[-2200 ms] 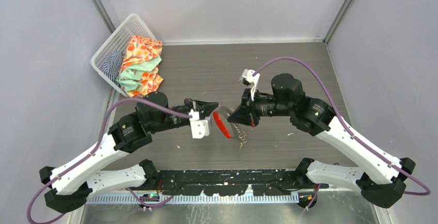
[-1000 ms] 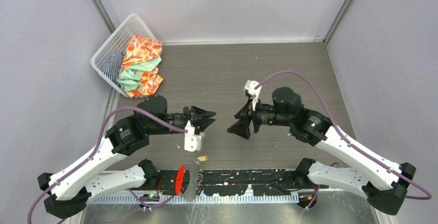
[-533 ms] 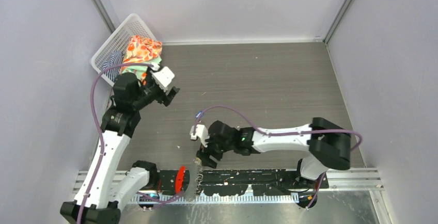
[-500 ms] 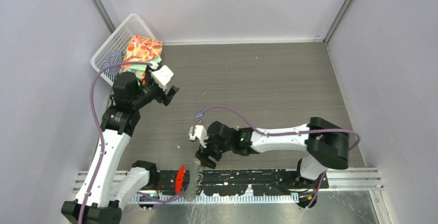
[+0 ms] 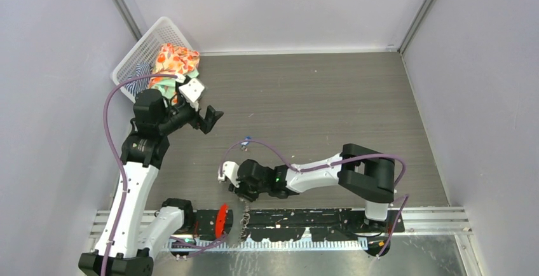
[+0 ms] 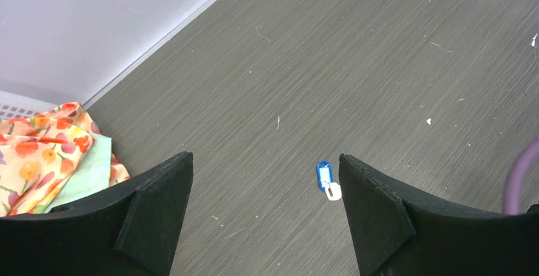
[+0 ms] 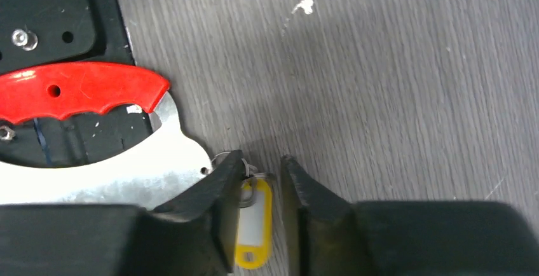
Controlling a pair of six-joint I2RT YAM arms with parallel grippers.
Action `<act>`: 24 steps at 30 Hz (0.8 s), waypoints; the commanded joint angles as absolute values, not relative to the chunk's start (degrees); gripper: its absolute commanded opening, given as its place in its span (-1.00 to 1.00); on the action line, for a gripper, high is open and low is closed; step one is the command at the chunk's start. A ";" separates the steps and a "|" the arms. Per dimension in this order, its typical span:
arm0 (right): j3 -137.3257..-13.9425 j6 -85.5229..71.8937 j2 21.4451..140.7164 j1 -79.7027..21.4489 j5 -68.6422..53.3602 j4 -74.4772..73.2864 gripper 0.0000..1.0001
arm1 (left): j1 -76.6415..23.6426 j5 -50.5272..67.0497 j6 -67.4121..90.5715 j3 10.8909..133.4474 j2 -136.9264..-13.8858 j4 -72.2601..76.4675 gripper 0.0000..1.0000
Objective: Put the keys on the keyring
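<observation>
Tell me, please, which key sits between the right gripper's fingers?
The yellow-tagged key, framed by the right gripper; the blue one lies apart, alone on the table.

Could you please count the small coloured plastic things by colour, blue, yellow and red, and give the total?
Blue plastic key head: 1
Yellow plastic key head: 1
Red plastic tag on grey metal: 1
Total: 3

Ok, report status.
Left fingers open, clear of blue key. Right fingers straddling yellow key, not clamped. Keyring beside it, overlapping black base plate.
</observation>
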State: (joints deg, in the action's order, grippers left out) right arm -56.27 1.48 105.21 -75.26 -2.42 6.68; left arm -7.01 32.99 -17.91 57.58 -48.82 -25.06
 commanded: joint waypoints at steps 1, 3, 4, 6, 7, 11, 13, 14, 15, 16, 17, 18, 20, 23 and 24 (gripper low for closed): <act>-53.20 2.79 102.99 -75.11 6.40 6.66 -0.55 | -6.68 35.33 -16.97 59.60 -47.54 -23.25 0.72; -50.75 1.79 101.64 -74.55 6.62 6.29 -0.79 | -6.74 35.94 -17.10 59.23 -47.11 -22.46 0.73; -49.43 1.12 100.98 -74.39 7.15 6.11 -0.91 | -6.69 36.36 -17.08 58.97 -46.89 -22.08 0.74; -47.11 0.11 99.54 -73.69 8.88 5.79 -0.98 | -6.68 37.04 -17.04 58.68 -46.45 -21.49 0.75; -46.00 -1.28 98.54 -73.02 9.53 5.66 -0.98 | -6.68 37.46 -17.05 58.54 -46.22 -21.37 0.76; -42.06 -3.95 93.51 -67.88 11.82 4.74 -0.98 | -6.72 39.55 -17.67 58.44 -45.61 -21.52 0.78; -40.17 -4.94 90.55 -64.54 13.31 3.90 -0.98 | -6.70 40.95 -18.06 58.21 -45.32 -21.57 0.78; -39.68 -5.22 88.89 -63.00 13.84 3.41 -0.98 | -6.76 41.33 -18.18 58.12 -45.24 -21.53 0.78; -39.18 -5.31 87.52 -61.60 14.37 2.71 -0.98 | -6.74 41.63 -18.26 58.03 -45.33 -21.53 0.78; -38.91 -5.09 86.19 -60.59 15.50 1.76 -0.98 | -6.79 41.96 -18.27 57.93 -45.48 -21.64 0.79; -38.89 -4.80 85.06 -59.89 16.54 0.89 -0.98 | -6.73 42.41 -18.29 57.98 -45.58 -21.95 0.79; -38.92 -4.49 83.92 -59.41 17.05 0.50 -0.97 | -6.76 43.01 -18.40 58.00 -45.74 -22.24 0.79; -39.28 -4.15 82.94 -59.19 18.37 -1.55 -0.65 | -6.70 44.40 -18.91 57.78 -45.79 -22.63 0.79; -40.31 -4.41 81.69 -59.23 18.73 -2.36 -0.06 | -6.77 45.96 -19.08 57.43 -45.62 -22.81 0.83; -40.38 -4.42 80.80 -59.23 18.66 -2.23 0.05 | -6.77 46.35 -19.07 57.41 -45.49 -23.04 0.86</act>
